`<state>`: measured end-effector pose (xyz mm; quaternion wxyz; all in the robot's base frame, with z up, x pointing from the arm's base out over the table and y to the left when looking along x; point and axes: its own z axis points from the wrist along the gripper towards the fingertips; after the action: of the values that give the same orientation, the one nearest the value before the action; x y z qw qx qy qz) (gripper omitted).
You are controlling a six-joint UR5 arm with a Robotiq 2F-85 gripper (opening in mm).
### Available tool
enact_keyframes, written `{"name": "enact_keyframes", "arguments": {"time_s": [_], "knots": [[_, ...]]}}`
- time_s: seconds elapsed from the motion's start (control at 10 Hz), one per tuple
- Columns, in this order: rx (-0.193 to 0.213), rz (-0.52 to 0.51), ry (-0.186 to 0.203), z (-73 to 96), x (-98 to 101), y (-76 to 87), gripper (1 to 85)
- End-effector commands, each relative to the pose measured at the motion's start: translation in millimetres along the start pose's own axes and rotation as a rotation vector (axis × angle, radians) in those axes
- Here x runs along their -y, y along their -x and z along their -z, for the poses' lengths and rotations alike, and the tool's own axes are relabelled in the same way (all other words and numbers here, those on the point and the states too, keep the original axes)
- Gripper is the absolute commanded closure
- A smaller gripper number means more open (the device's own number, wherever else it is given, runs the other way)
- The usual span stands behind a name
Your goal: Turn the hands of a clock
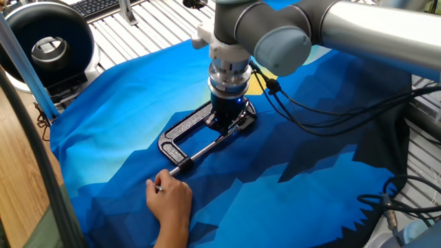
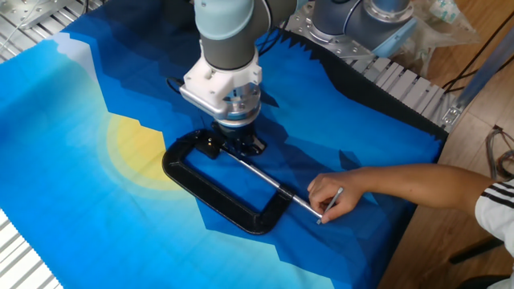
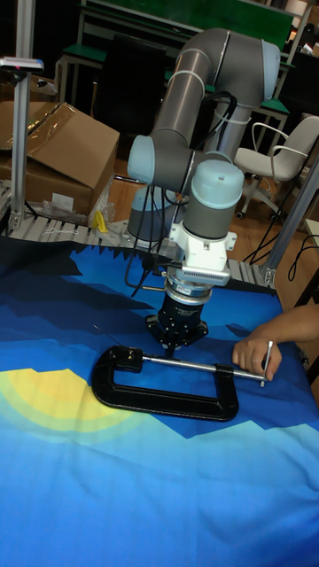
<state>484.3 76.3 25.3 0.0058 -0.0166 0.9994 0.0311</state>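
Pointing straight down, the tool (image 3: 177,341) sits over the jaw end of the black C-clamp (image 3: 164,394), which lies flat on the blue cloth (image 3: 106,496) covering the tabletop; its dark fingers are closed but buried in shadow against the clamp's black metal, so I cannot tell whether they are clamped on anything. That placement makes sense for the task: the clock, probably a very small one, would be pinned in the clamp's jaw so that it cannot spin or slide while its hands are turned, and the tool stands just beside that spot, upright, as a twisting move would need. The clock itself shows in the tall fixed view as a small black piece in the jaw beside the tool, with a thin hand sticking out. Moving right along the clamp, its silver screw rod (image 3: 190,363) runs from the jaw to the far end, where a person's hand (image 3: 252,356) grips the crossbar handle (image 3: 268,361), most likely bracing the whole clamp against the turning force. In the tall fixed view the person's arm is cut off at the right edge. Whether the tool actually touches the clock or hovers just beside it cannot be made out.
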Motion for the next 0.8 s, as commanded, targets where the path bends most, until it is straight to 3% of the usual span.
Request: {"name": "enact_keyframes", "arguments": {"time_s": [0.0, 0.3, 0.5, 0.7], "knots": [[0.012, -0.008, 0.016, -11.3, -7.5, -4.4, 84.3], [0.011, 0.006, 0.018, -11.5, -5.2, 1.6, 84.3], [-0.047, 0.029, 0.03, 19.2, 6.1, 0.7, 84.3], [-0.057, 0.007, 0.013, 26.4, 5.6, -7.1, 84.3]]}}
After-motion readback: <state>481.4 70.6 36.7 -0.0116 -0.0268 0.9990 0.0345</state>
